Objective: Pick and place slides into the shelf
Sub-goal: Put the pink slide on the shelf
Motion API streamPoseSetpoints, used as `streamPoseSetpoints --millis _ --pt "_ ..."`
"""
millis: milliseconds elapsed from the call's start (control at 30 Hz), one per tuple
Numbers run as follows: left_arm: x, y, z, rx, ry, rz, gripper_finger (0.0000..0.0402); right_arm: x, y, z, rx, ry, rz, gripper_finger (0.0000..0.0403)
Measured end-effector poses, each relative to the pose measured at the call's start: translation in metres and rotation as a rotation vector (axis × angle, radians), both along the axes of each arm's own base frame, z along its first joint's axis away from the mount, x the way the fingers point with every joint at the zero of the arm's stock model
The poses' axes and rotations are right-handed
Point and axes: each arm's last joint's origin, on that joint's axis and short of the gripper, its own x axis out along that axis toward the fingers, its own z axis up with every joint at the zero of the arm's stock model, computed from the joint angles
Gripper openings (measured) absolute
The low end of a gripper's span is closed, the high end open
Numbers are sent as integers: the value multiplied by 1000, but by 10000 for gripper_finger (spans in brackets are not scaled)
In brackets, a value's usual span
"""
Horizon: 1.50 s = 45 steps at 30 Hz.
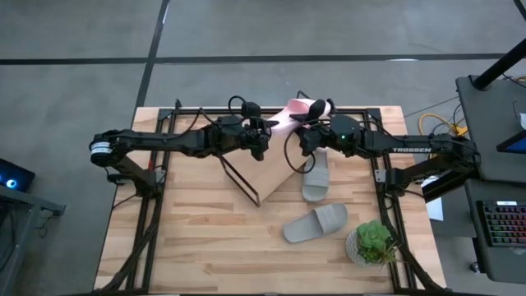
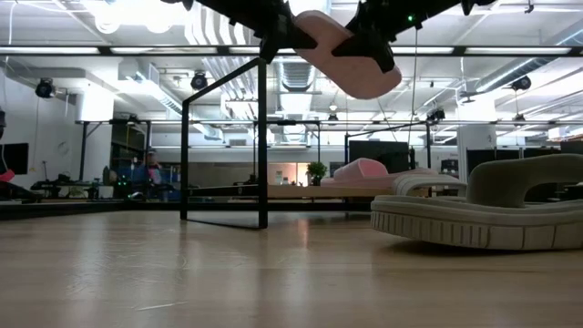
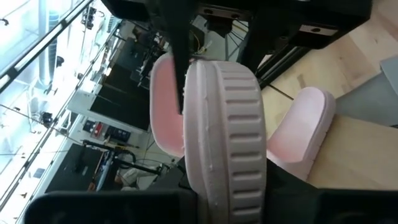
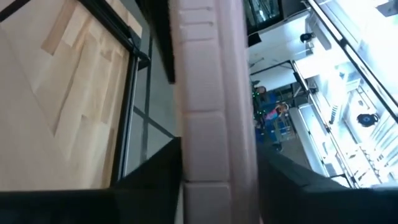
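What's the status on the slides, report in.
Both hands up: left hand shut on pink slide, right hand closing on it too. Second pink slide on shelf. Two grey slides on table. Nothing blocking.

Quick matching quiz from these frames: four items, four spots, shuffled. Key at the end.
Items:
1. raised pink slide
2. second pink slide
3. grey slide nearer the plant
4. potted plant

Spots:
A. standing at the table's corner, lower right in the high view
B. lifted clear off the table
C. lying on the shelf near the table's top edge in the high view
D. lying on the tabletop below the shelf in the high view

Pairs: 1-B, 2-C, 3-D, 4-A
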Motion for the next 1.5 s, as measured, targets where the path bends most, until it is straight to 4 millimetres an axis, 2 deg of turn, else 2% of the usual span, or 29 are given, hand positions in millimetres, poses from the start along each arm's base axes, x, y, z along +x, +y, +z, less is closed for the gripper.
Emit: streamPoseSetpoints --millis 100,267,400,600,767,933,1167,1367,1500 --pt "0 0 0 -1 -5 1 64 0 0 -1 -3 9 6 65" --pt "-3 -1 3 -26 -27 13 128 0 0 0 16 -12 4 64" --pt "-20 0 5 -97 -53 -89 159 -1 2 -3 68 -37 62 64" --pt "-52 -1 14 -170 -141 -232 169 -2 6 -3 73 -86 188 64" --pt "-79 -10 19 -173 -179 -365 170 -4 11 -1 90 -113 369 64" --pt "-95 -17 18 -179 -240 -516 171 -3 14 4 92 -160 458 64" --pt "-91 -16 9 -147 -311 -539 171 -3 16 7 93 -203 523 64" --pt "-72 -14 3 -150 -302 -573 171 -3 15 7 95 -201 519 64" --pt "-62 -13 5 -132 -336 -600 171 -2 16 7 95 -201 522 63"
